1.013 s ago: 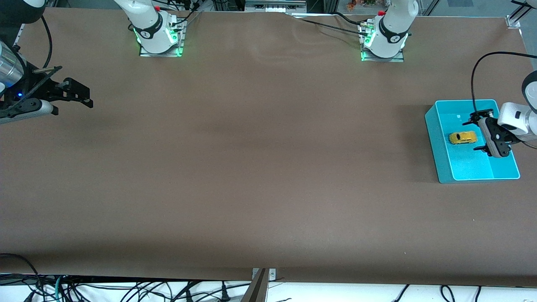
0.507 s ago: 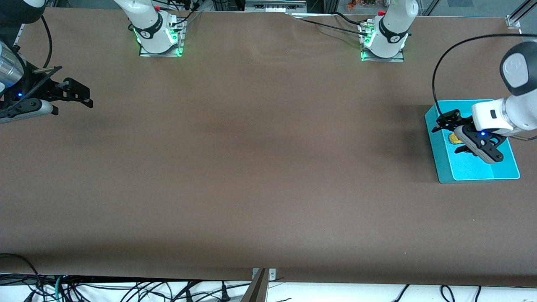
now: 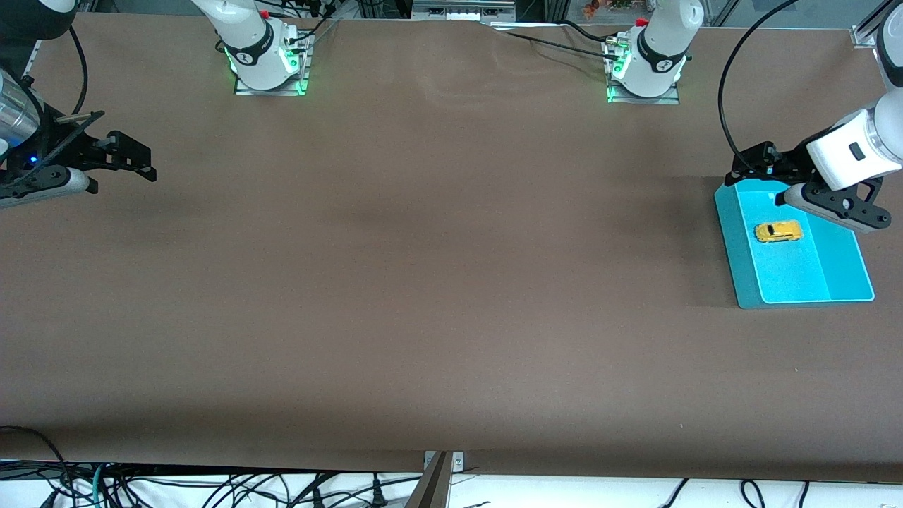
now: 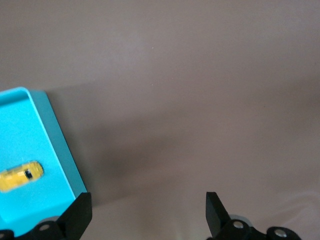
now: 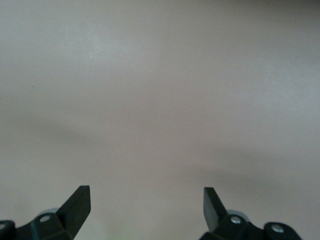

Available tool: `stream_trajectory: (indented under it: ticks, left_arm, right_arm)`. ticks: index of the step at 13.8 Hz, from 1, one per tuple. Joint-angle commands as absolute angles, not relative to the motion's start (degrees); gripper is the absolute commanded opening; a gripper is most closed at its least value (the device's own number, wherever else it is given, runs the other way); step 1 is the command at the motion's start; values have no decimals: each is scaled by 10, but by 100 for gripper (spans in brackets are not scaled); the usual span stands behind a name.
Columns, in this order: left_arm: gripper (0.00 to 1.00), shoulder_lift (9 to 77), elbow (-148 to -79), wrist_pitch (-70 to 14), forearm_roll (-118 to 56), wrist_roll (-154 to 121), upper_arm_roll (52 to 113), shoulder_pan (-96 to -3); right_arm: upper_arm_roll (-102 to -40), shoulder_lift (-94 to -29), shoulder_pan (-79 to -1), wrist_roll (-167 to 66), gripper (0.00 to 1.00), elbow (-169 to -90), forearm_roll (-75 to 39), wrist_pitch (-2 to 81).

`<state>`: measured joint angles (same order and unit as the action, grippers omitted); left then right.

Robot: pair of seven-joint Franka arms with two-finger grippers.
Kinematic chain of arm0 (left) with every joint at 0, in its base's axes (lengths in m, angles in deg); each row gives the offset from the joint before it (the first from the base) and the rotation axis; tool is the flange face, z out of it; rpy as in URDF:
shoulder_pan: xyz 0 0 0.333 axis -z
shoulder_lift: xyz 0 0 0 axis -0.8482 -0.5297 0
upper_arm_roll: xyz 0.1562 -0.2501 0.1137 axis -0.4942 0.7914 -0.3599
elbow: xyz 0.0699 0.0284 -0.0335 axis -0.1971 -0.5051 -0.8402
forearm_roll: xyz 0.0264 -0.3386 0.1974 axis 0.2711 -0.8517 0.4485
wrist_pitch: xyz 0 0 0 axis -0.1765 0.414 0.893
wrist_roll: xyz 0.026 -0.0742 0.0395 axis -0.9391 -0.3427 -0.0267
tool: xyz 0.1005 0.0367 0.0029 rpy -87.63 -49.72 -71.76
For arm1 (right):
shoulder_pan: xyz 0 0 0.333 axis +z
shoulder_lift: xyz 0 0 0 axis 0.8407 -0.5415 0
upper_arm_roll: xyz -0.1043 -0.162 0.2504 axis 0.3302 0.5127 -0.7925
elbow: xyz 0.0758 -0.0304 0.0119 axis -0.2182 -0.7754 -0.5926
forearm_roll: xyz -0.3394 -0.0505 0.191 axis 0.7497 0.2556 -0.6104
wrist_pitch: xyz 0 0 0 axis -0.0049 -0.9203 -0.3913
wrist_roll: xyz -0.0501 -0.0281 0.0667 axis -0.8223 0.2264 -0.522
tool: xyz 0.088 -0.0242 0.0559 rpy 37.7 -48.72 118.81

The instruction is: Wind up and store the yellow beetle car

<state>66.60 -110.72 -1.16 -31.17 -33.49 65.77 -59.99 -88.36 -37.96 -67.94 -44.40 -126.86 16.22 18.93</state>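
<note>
Your worktop [image 3: 423, 282] is one wide brown sheet, with both arm bases along the edge farthest from the front camera.

Teal tray [image 3: 843, 257] sits flat at the left arm's end of the worktop, open side up.

Your left gripper [image 3: 765, 180] hangs in the air over the tray's rim, at the edge toward the arm bases. Jaws spread wide, nothing between them; the left wrist view shows both tips [image 4: 80, 212] with bare worktop in the gap.

Your right gripper [image 3: 134, 164] waits over the right arm's end of the worktop, jaws wide apart and empty.

Yellow beetle car [image 3: 778, 231] lies on the tray floor, on its wheels, clear of the tray walls and apart from the left gripper. It also shows in the left wrist view [image 4: 20, 176].
</note>
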Motion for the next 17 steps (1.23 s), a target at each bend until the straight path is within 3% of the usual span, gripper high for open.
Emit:
stream_trajectory:
  ticks: [1, 17]
  left_arm:
    - [100, 663, -1080, 16, -293, -229, 654, -584]
    - [100, 661, -1070, 21, -255, -235, 654, -583]
  right_arm:
    - [-885, -385, -679, -446, 100, -1252, 165, 177]
    - [-885, -385, -679, -447, 100, -1251, 165, 176]
